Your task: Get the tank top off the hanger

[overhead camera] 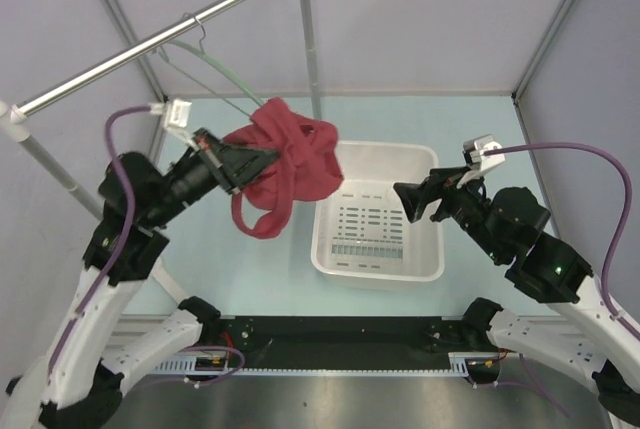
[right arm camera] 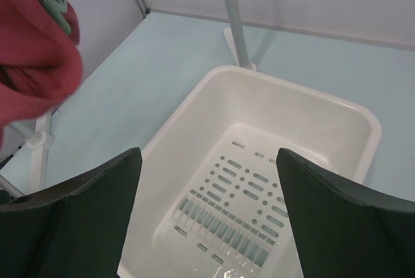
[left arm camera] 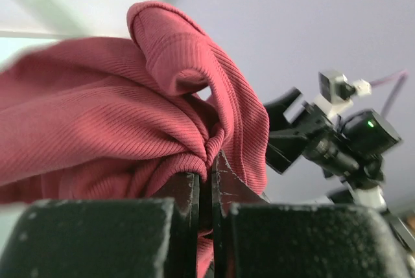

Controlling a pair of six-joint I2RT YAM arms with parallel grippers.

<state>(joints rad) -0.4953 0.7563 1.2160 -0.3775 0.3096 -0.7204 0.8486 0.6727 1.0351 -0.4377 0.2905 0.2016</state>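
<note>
- From above, a dark red, ribbed, sleeveless tank top (overhead camera: 290, 164) hangs bunched in mid-air over the pale blue table (overhead camera: 230, 259), just left of a white slotted plastic basket (overhead camera: 428, 267)
- The cloth gathers at the low end of a thin pale green plastic hanger (overhead camera: 225, 77), whose small metal hook sits on a long silver rail (overhead camera: 110, 66) at upper left
- The hanger's long axis slopes from that hook down and to the right, toward the basket; we judge the cloth must slide off along that line, away from the hook
- The left gripper (overhead camera: 262, 157) is clamped on a fold of the red fabric; its wrist view shows both fingers pressed together with cloth pinched between them and spilling over
- The right gripper (overhead camera: 405, 199) has its fingers wide apart and holds nothing; it hovers over the basket, well apart from the garment, which lies to its left
- So the left arm is the nearer one; the right wrist view shows a green piece of hanger against the red cloth, so we judge the tank top not yet free
</note>
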